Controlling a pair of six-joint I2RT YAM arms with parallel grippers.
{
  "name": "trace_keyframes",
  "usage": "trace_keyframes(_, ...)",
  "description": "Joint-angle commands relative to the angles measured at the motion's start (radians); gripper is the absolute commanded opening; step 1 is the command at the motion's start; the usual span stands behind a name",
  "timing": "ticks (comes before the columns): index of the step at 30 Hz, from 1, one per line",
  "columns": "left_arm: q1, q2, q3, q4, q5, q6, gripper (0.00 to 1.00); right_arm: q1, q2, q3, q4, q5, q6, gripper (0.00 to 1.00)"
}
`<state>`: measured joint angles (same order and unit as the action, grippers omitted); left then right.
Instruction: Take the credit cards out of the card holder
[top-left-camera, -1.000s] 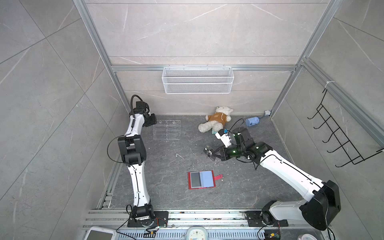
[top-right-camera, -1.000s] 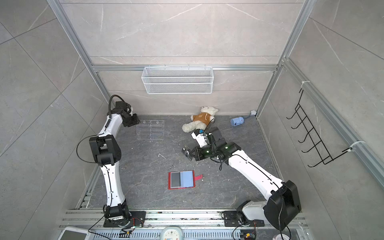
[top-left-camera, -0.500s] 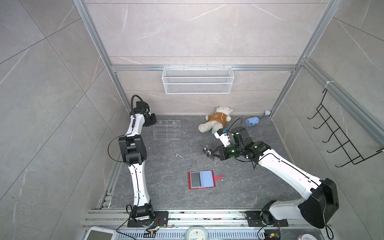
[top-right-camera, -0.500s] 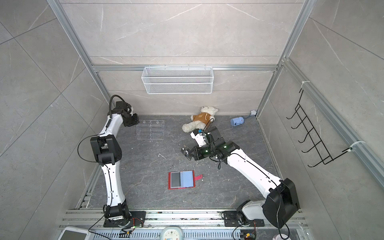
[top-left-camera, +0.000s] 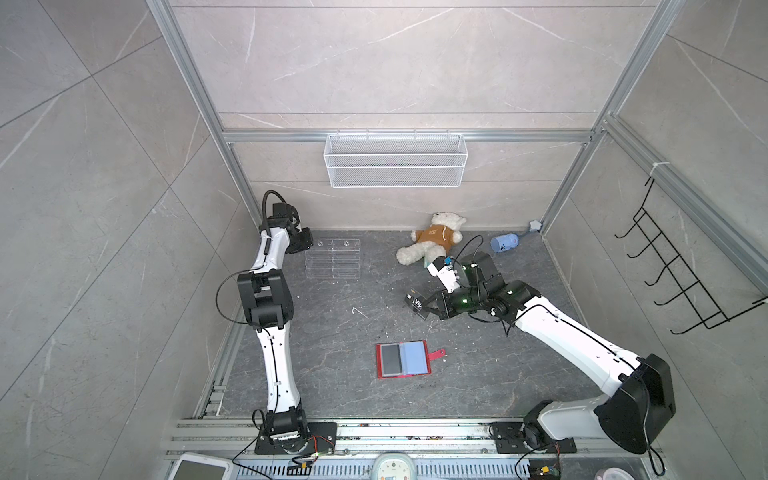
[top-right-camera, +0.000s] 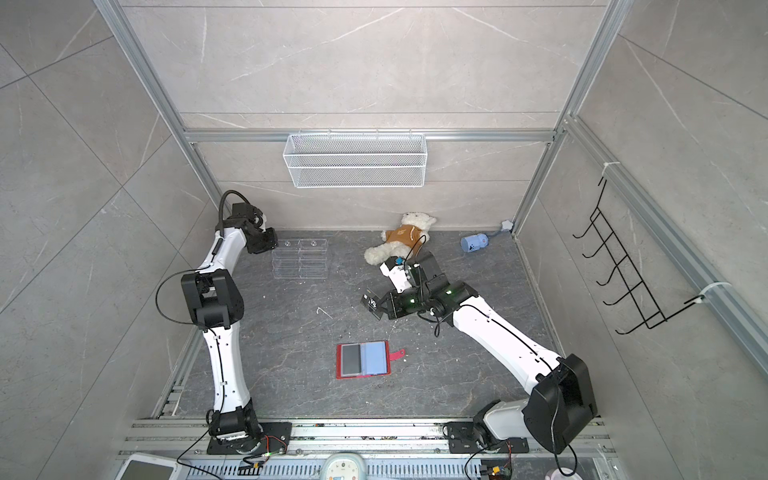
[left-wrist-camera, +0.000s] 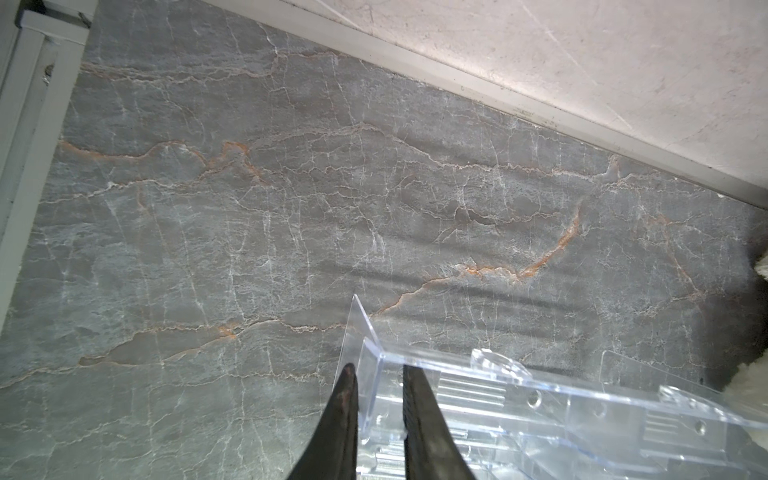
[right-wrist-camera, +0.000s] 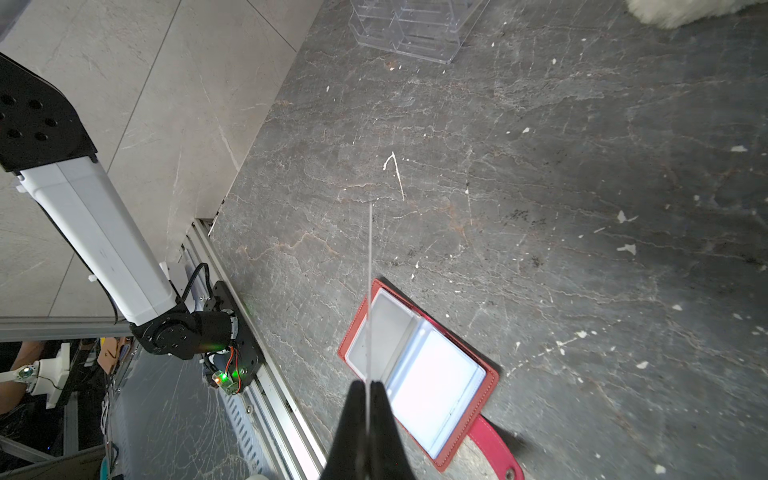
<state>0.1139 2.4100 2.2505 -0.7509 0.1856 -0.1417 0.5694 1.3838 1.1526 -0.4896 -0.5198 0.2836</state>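
The red card holder (top-left-camera: 415, 357) (top-right-camera: 376, 358) (right-wrist-camera: 436, 374) lies open on the floor at front centre. A dark credit card (top-left-camera: 390, 359) (top-right-camera: 351, 359) sits in its left sleeve. My right gripper (top-left-camera: 422, 305) (top-right-camera: 377, 308) (right-wrist-camera: 368, 384) hovers behind the holder, shut on a black credit card (top-left-camera: 416, 302) (top-right-camera: 371, 306) with white "Vip" lettering. In the right wrist view that card (right-wrist-camera: 369, 270) shows edge-on. My left gripper (top-left-camera: 309, 246) (top-right-camera: 273, 243) (left-wrist-camera: 378, 372) is at the back left. Its narrow jaws stand on either side of the end wall of a clear acrylic rack (top-left-camera: 332, 259) (top-right-camera: 300, 259) (left-wrist-camera: 540, 411).
A teddy bear (top-left-camera: 432, 243) and a blue object (top-left-camera: 504, 242) lie at the back, right of centre. A white wire basket (top-left-camera: 395, 166) hangs on the back wall, and a black hook rack (top-left-camera: 673, 270) on the right wall. A white scrap (top-left-camera: 359, 311) lies mid-floor.
My left gripper's jaws have narrowed around the rack's end wall. The right gripper, still holding the Vip card, has barely shifted.
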Motion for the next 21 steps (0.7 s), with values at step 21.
trace_keyframes(21, -0.137, -0.373, -0.316, -0.016, -0.249, -0.163, 0.07, 0.006, 0.01, 0.055, -0.004, 0.026, -0.079, 0.0)
